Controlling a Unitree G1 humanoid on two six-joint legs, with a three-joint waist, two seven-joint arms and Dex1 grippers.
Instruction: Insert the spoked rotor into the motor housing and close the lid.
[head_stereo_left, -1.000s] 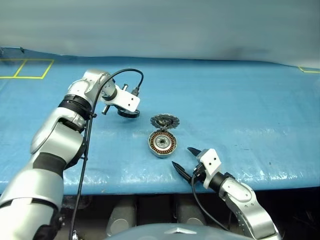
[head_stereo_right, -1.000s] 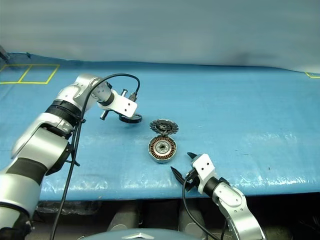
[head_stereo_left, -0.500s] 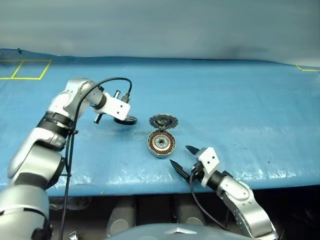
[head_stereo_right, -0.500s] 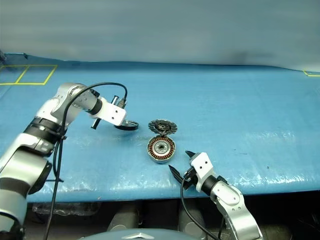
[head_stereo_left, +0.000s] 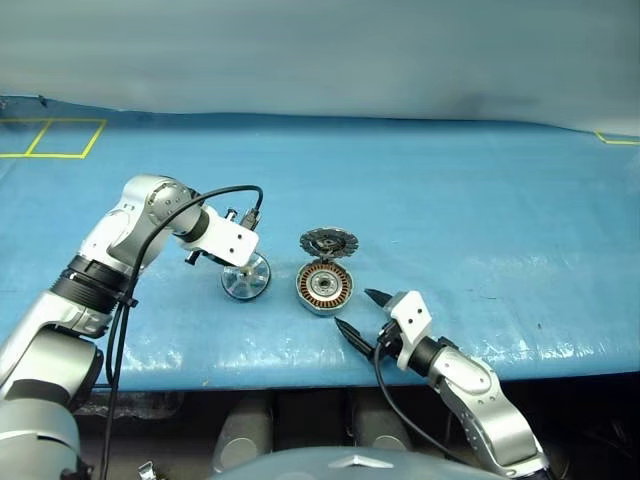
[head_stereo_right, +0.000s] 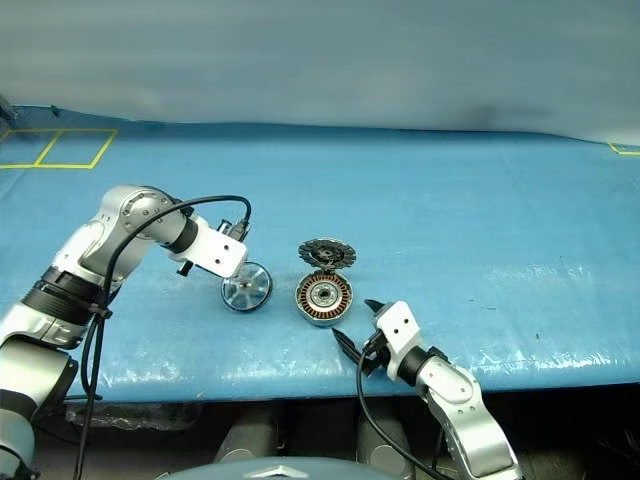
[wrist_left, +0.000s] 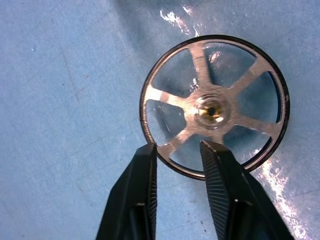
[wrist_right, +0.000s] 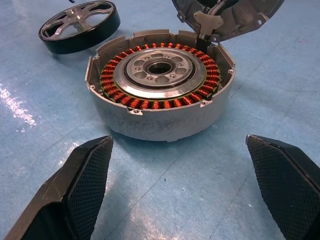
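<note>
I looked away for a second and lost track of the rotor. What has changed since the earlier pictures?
The left gripper carried the spoked rotor toward the motor housing and set it on the blue table cover beside it; its jaws have parted. The right gripper stayed open near the housing, and the lid stayed raised.

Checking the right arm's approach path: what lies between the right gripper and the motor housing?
Nothing: in the right wrist view, bare blue table cover separates the right gripper from the motor housing.

Open blue table (head_stereo_left: 480, 210) all round; upright lid (head_stereo_left: 328, 241) behind motor housing (head_stereo_left: 324, 287), spoked rotor (head_stereo_left: 245, 277) beside.
</note>
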